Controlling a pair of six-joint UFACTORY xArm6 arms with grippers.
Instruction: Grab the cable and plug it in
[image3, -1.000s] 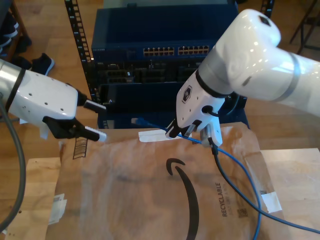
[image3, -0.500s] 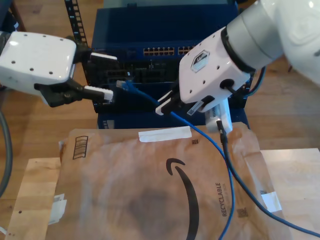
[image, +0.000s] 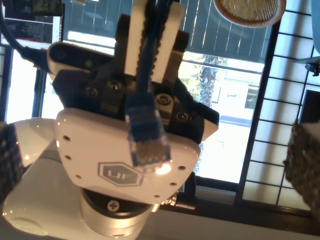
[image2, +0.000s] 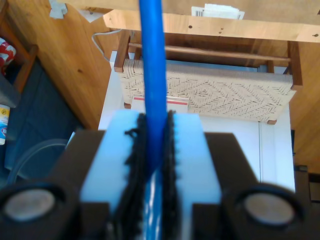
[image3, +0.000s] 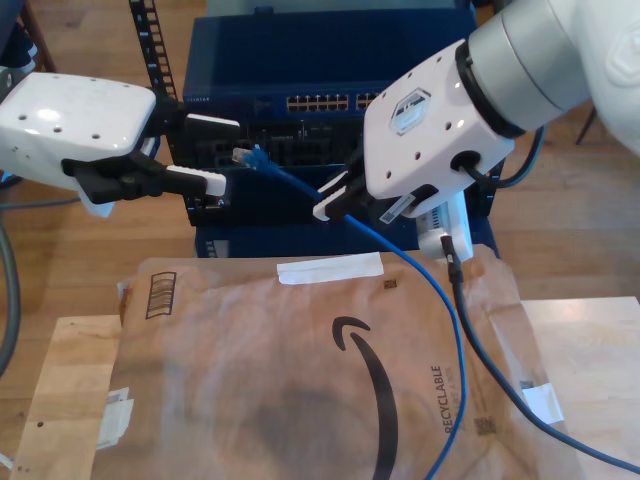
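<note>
My second gripper (image3: 335, 203) clamps the cable (image3: 300, 186); its plug (image3: 243, 156) points toward 10 o'clock, between my first gripper's (image3: 210, 152) spread fingers.

Exterior view looks down from above; wrist views sit close on the cable (image3: 300, 185).

The floor (image3: 90, 60) was warm wood boards. A dark blue equipment rack (image3: 330, 60) stood behind a pale wooden table (image3: 585, 345) covered by brown paper (image3: 300, 400). Daylight came through tall windows (image: 235, 100). A woven-seat wooden chair (image2: 210, 92) stood nearby.
</note>
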